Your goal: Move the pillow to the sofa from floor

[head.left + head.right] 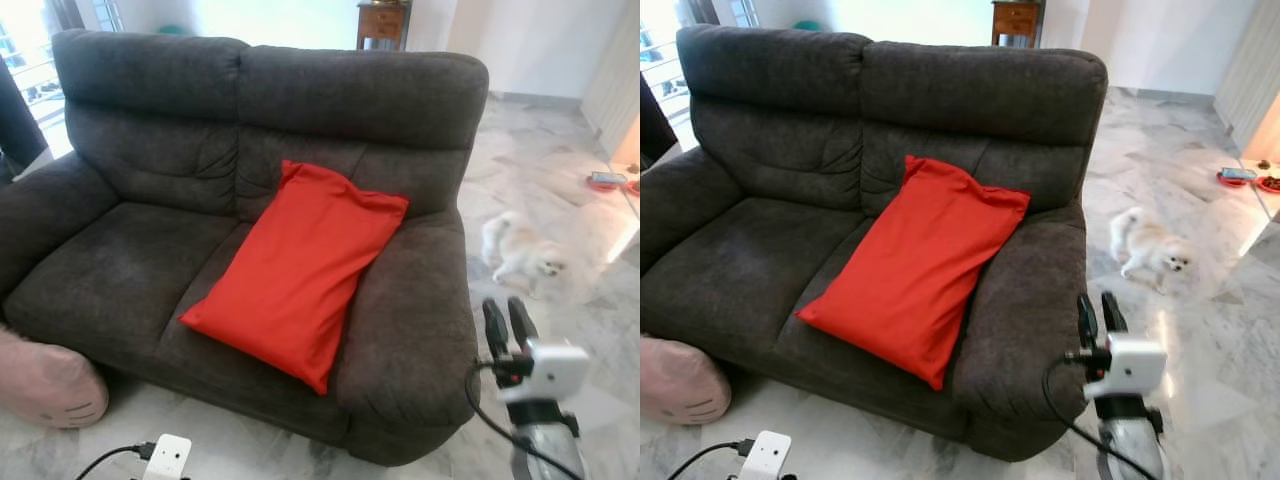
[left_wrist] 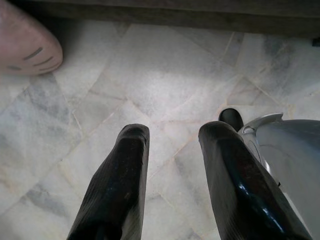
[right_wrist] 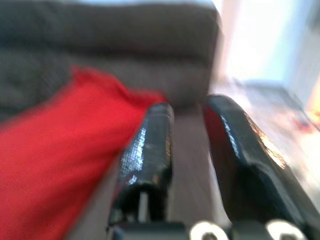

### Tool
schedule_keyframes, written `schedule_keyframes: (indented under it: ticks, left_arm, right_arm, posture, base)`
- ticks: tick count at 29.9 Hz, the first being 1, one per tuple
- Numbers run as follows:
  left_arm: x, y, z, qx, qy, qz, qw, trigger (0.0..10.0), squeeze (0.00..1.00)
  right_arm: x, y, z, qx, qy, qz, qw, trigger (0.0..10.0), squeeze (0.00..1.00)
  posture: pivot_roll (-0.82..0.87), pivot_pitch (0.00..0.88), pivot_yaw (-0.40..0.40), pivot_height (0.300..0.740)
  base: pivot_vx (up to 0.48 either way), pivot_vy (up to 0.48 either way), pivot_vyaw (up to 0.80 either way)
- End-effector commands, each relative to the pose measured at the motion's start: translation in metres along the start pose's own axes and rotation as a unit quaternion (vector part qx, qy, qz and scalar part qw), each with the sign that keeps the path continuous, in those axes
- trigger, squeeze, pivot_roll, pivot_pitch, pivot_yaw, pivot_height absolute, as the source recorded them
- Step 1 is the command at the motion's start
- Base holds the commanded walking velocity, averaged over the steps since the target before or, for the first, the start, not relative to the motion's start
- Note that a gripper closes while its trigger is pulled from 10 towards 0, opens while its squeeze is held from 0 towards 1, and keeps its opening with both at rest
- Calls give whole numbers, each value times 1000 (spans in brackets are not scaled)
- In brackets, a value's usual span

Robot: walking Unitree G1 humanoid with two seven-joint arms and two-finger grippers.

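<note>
While the red pillow (image 1: pixel 297 272) lies on the sofa (image 1: pixel 130 250) seat, its long axis is run from backrest to front edge, against the right armrest. Off to its right, the right gripper (image 1: pixel 508 322) is held empty, fingers narrowly parted. Over floor tiles, the left gripper (image 2: pixel 172 165) is seen parted, empty.

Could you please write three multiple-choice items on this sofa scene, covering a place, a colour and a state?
1. Where does the red pillow lie?
A. on the floor
B. on the sofa seat, leaning on its back
C. on a table

2. What colour is the sofa?
A. beige
B. blue
C. dark grey

3. How is the right gripper?
A. open, holding nothing
B. shut on the pillow
C. shut on a cable

Answers: 1 B, it rests on the right-hand cushion. 2 C, its upholstery is dark grey. 3 A, its fingers stand apart beside the armrest.
</note>
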State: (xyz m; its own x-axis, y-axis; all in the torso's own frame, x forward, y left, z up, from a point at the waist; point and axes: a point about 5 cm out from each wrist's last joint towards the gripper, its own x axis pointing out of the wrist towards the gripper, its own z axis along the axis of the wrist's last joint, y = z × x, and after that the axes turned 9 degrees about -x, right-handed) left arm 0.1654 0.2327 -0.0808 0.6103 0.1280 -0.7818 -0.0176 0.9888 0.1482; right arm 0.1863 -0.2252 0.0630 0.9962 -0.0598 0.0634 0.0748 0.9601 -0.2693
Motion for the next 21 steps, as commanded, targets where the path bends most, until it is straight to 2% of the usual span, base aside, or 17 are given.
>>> schedule_keyframes:
  ticks: [1,8,9,10,11,13,15,17,19,20,21]
  left_arm:
    - [0,0,-2,-1,4,1,1000,10000,0]
    - [0,0,-2,-2,3,1,1000,10000,0]
    - [-1,-1,-3,-1,5,1,1000,10000,0]
    - [-1,-2,-4,0,6,0,1000,10000,0]
    - [-1,-4,-4,1,7,-3,1000,10000,0]
    - [-1,-4,-4,-1,6,-4,1000,10000,0]
    - [0,-5,-4,-1,7,-5,1000,10000,0]
    - [0,-7,-4,-2,6,-8,1000,10000,0]
    - [0,-7,-3,-3,6,-8,1000,10000,0]
    - [0,-9,-2,-3,4,-8,1000,10000,0]
    - [0,-9,-2,-3,4,-8,1000,10000,0]
  right_arm:
    - [4,-3,9,-3,-7,-3,1000,10000,0]
    - [0,-3,15,-1,10,0,1000,10000,0]
    - [-15,-5,-38,-9,128,-17,992,10000,0]
    - [-34,-6,-73,-17,215,-28,976,10000,0]
    - [-63,-1,-119,-25,348,-46,936,10000,0]
    - [-68,7,-134,-40,409,-39,911,10000,0]
    - [-74,12,-141,-45,444,-33,894,10000,0]
    - [-80,21,-147,-28,485,-18,874,10000,0]
    - [-81,22,-148,-27,488,-15,872,10000,0]
    - [-83,25,-150,-14,504,-19,863,10000,0]
    - [-83,25,-150,-14,504,-19,863,10000,0]
  posture:
    - [-10,0,0,740]
    - [-10,0,0,740]
    - [-30,0,5,740]
    - [-30,0,5,740]
    - [-29,0,8,740]
    - [-29,0,12,740]
    - [-22,0,11,740]
    - [0,0,6,740]
    - [0,0,6,740]
    - [4,0,1,740]
    - [4,0,1,740]
  base:
    - [0,0,0]
    - [0,0,0]
    - [0,0,0]
    - [0,0,0]
    - [0,0,0]
    - [0,0,0]
    - [0,0,0]
    - [0,0,0]
    - [0,0,0]
    - [0,0,0]
    - [0,0,0]
